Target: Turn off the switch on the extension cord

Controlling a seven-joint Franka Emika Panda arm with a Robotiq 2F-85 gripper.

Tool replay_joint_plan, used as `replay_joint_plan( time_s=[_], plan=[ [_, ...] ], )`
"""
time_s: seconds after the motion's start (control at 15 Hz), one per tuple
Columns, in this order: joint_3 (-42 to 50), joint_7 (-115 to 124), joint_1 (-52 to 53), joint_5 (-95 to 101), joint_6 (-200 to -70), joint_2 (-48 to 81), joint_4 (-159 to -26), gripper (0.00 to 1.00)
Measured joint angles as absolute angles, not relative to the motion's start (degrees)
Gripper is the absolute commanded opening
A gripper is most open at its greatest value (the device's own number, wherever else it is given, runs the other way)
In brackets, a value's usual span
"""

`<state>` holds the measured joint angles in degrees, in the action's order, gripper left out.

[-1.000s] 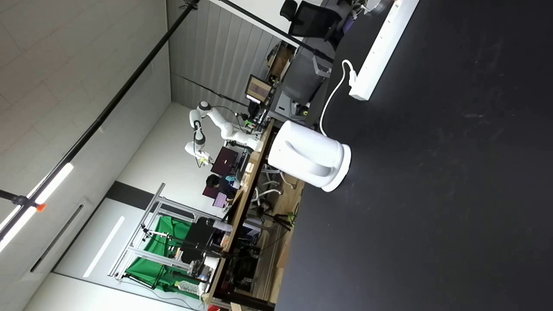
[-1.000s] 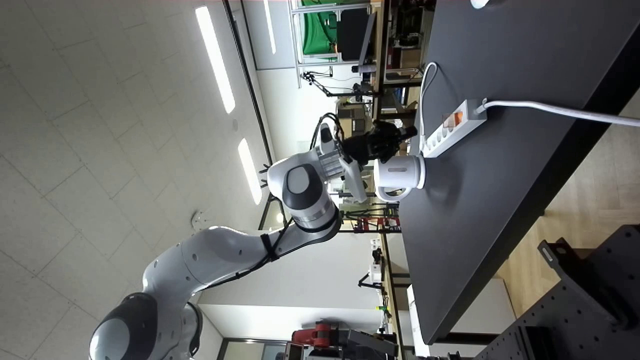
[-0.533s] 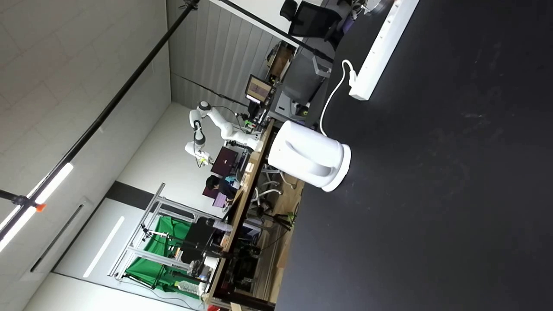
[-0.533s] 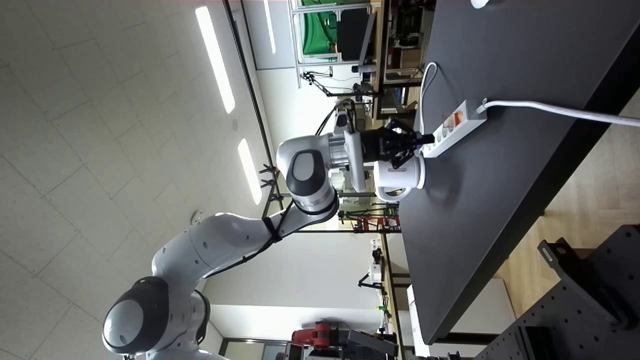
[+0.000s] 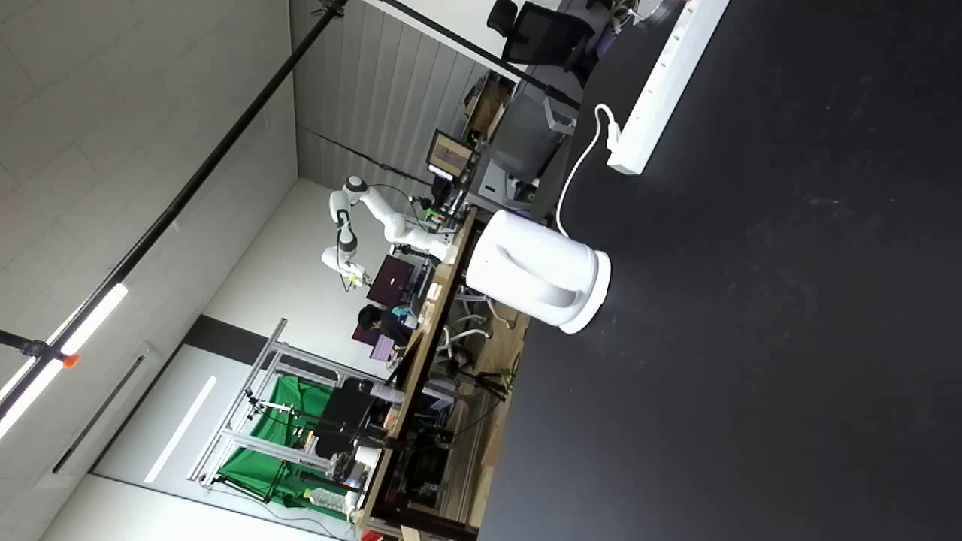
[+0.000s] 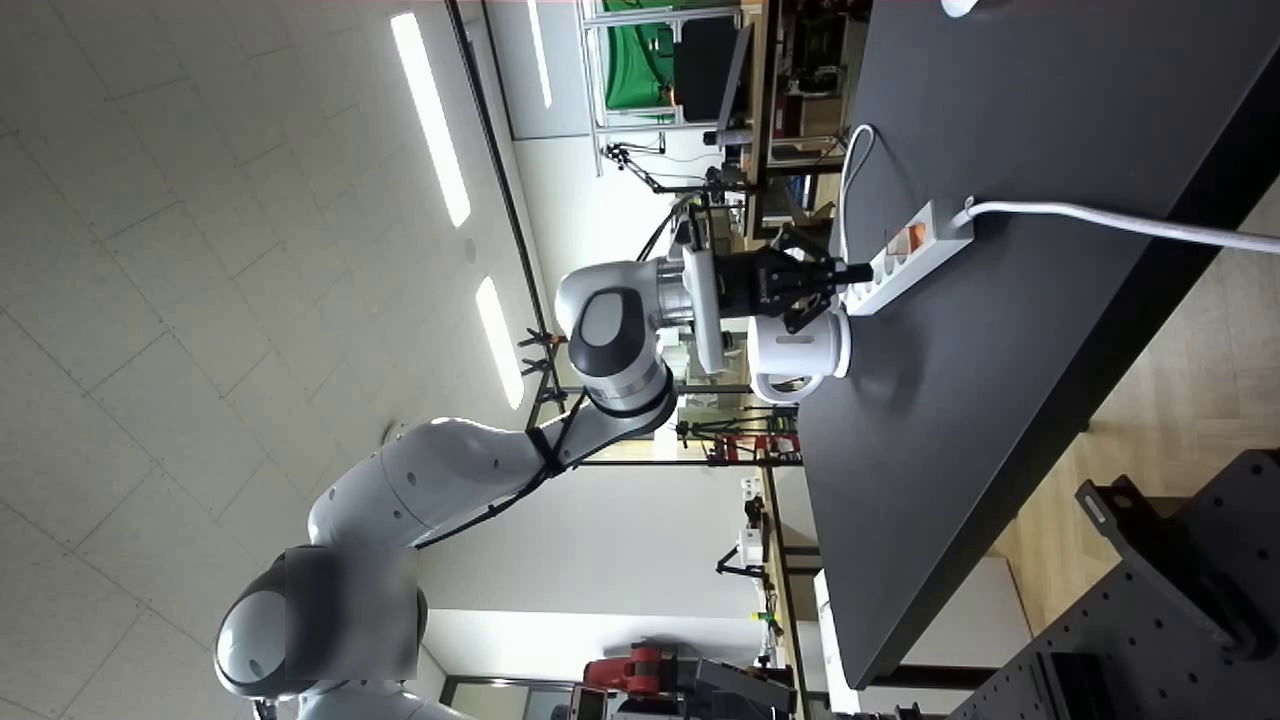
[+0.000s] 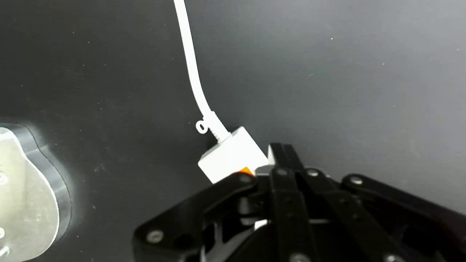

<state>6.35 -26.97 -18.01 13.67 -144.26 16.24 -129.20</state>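
Note:
The extension cord, a white power strip (image 6: 922,274), lies on the dark table in both exterior views; it also shows in an exterior view (image 5: 661,90). Its orange switch (image 6: 907,239) sits near the end with the thick white cable (image 6: 1100,212). In the wrist view the strip's cable end (image 7: 231,156) shows, with only a corner of the orange switch (image 7: 246,170); my gripper hides the rest. My gripper (image 6: 862,277) is shut and empty, pointing down at the strip. In the wrist view its fingertips (image 7: 283,148) overlap the strip's edge beside the switch. I cannot tell whether they touch.
A white kettle (image 5: 537,270) stands close to the strip's far end, beside my gripper; it also shows in an exterior view (image 6: 798,345). A thin white cord (image 5: 577,169) plugs into that end. A rounded glossy object (image 7: 27,203) is at the wrist view's left edge.
My gripper has come down towards the strip and straightened to point at the table. In the last half second it moved only slightly. The strip and kettle have not moved.

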Motion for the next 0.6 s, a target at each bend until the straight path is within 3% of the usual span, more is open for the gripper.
replay_joint_plan(
  time_s=[0.6],
  plan=[
    [7.2, -27.3, -16.8, 16.1, -149.9, 17.2, -129.5, 0.00]
  ],
)
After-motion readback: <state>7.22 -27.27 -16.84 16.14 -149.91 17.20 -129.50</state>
